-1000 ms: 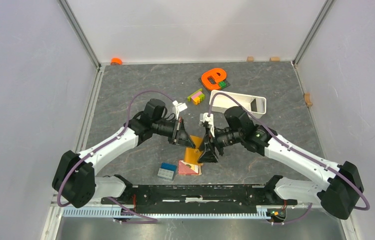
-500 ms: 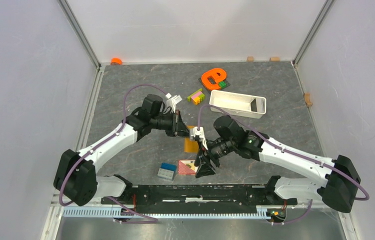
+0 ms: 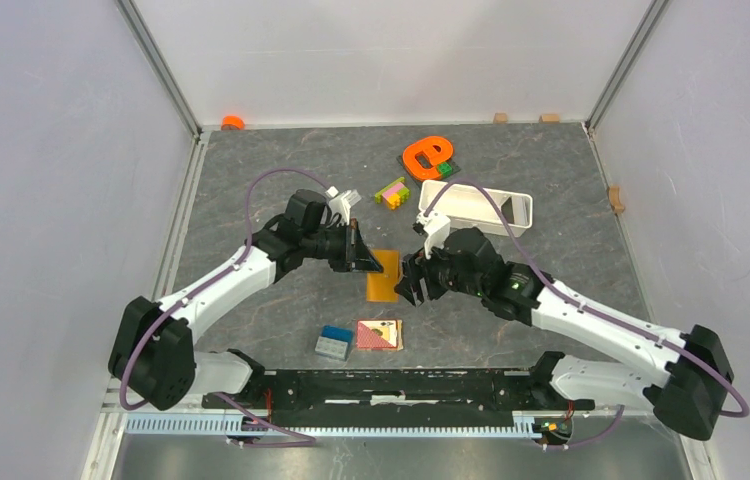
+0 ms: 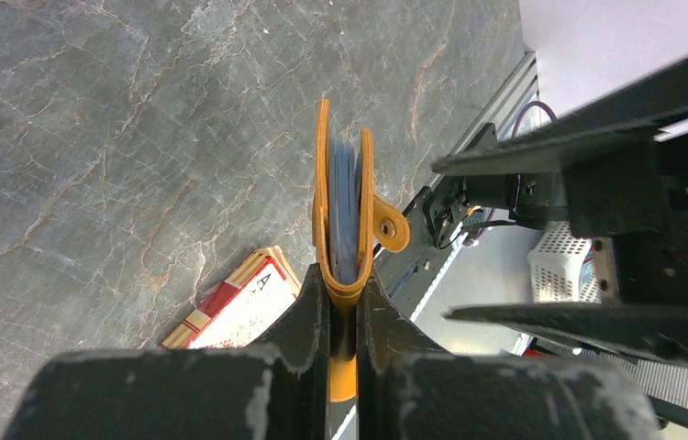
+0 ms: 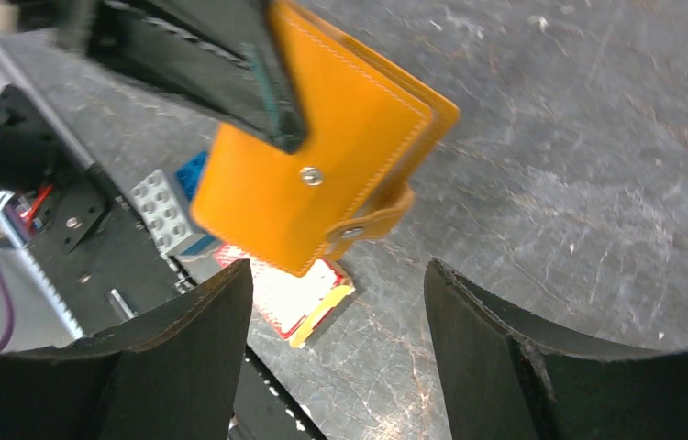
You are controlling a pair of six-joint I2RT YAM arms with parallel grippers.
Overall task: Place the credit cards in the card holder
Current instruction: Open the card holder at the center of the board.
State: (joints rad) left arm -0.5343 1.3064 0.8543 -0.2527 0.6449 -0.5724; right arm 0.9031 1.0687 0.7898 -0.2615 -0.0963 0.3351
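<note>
The tan-orange card holder (image 3: 383, 281) is folded and hangs between my two arms above the table. My left gripper (image 3: 369, 264) is shut on its folded edge; the left wrist view shows the holder (image 4: 322, 183) edge-on between my fingers (image 4: 304, 312), with its snap tab (image 4: 390, 229) loose. Grey-blue layers (image 4: 345, 202) show between its leaves; I cannot tell cards from lining. No loose credit cards are in view. My right gripper (image 3: 407, 284) is open just right of the holder. In the right wrist view the holder (image 5: 322, 174) lies beyond my open gripper (image 5: 336, 348).
A red-and-tan square tile (image 3: 379, 335) and a blue-and-grey block (image 3: 334, 342) lie near the front rail. A white tray (image 3: 476, 207), an orange letter shape (image 3: 426, 155) and coloured bricks (image 3: 391, 192) sit at the back. The tile (image 5: 299, 298) lies nearer the rail than the holder.
My right gripper moved toward the tile near the front rail, then came back beside the holder, open. My left gripper carried the holder a little farther from the rail.
</note>
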